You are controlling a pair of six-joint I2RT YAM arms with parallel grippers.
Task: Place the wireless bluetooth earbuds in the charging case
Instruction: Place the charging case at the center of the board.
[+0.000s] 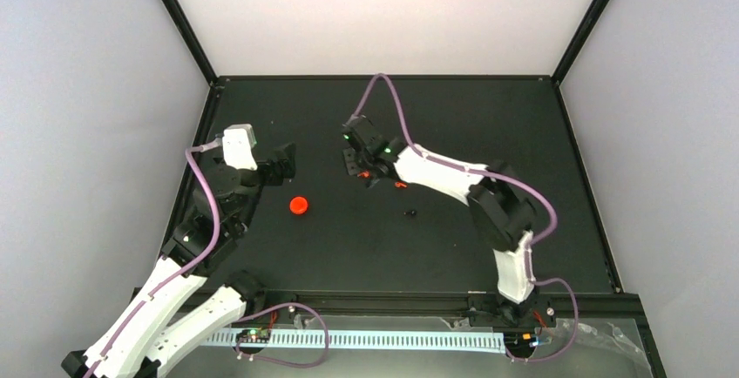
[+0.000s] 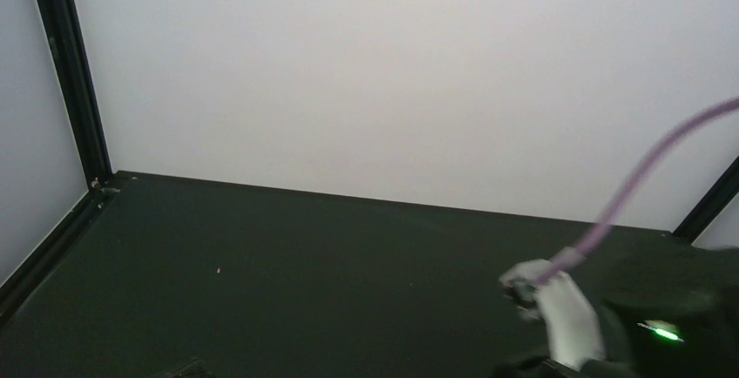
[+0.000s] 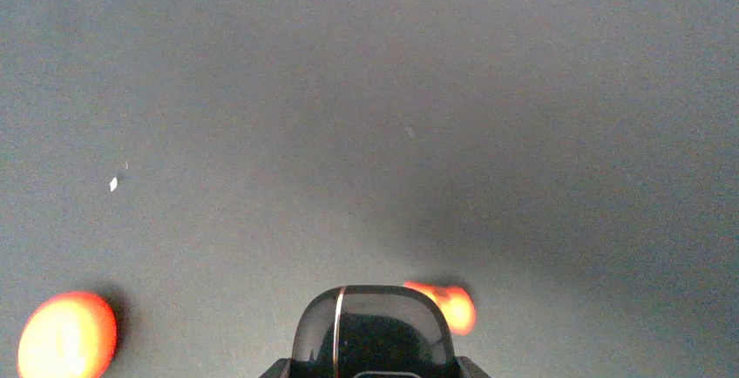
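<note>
- As viewed from above: left gripper [image 1: 281, 162], fingers wide and empty, near case [image 1: 299, 205] on table [image 1: 488, 117].
- Right gripper [image 1: 355, 167] low over earbuds [image 1: 401, 185], both on table, apart from case; finger gap not discernible.

— Matte black, plain, on the table [image 1: 488, 134]. Pale grey-white on the walls [image 1: 383, 12].

— Black again on the frame posts [image 1: 179, 16]. And on the charging case [image 1: 299, 205]?

— Solid red-orange. Same hue on the two earbuds [image 3: 67, 334], glowing brighter orange in the right wrist view.

— White shells with black joints on the left arm [image 1: 166, 286] and the right arm [image 1: 436, 172]. Lilac-purple on the cables [image 1: 205, 191].

— Green on two small lights [image 1: 384, 145] by the right wrist. Black on the small lump [image 1: 410, 213].

— Glossy black, crossed by one thin silver line, on the rounded piece [image 3: 373, 330] low in the right wrist view.

— White, with a row of slots, on the strip [image 1: 392, 340] along the near edge.
</note>
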